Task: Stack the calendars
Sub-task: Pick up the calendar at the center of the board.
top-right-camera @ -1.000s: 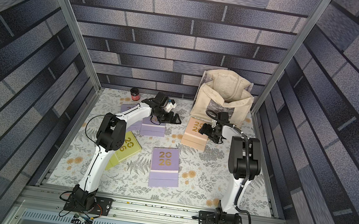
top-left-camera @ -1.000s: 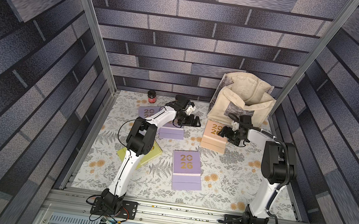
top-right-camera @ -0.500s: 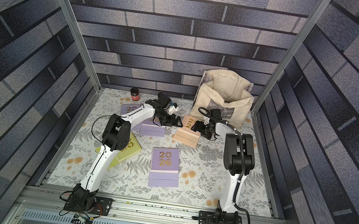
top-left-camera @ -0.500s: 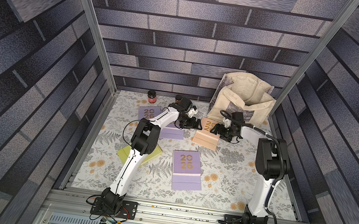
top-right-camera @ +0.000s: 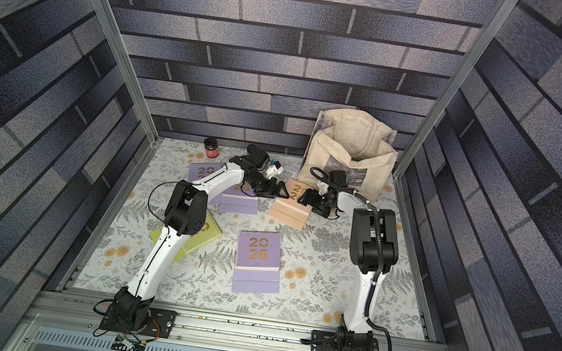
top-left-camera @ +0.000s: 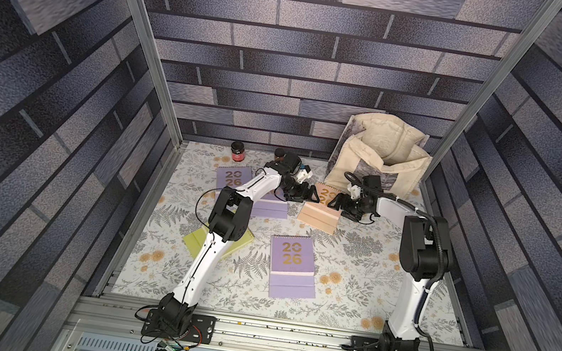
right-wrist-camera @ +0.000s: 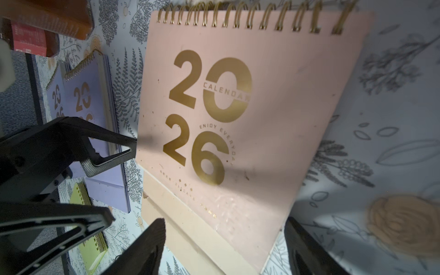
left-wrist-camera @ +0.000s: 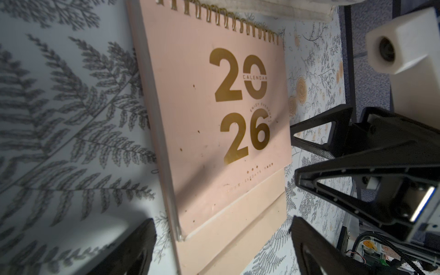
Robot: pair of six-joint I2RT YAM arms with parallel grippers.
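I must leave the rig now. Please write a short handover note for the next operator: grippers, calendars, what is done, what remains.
Grippers: left gripper open at one side edge of the peach calendar; right gripper open at the opposite edge; no grip visible.
Calendars: peach lies flat near the tote bag; back lavender calendar sits back left, second lavender calendar overlapping it; third lavender calendar alone mid-table; yellow-green calendar under the left arm.
Done: no tidy stack yet.
Left: gather all five into one pile.
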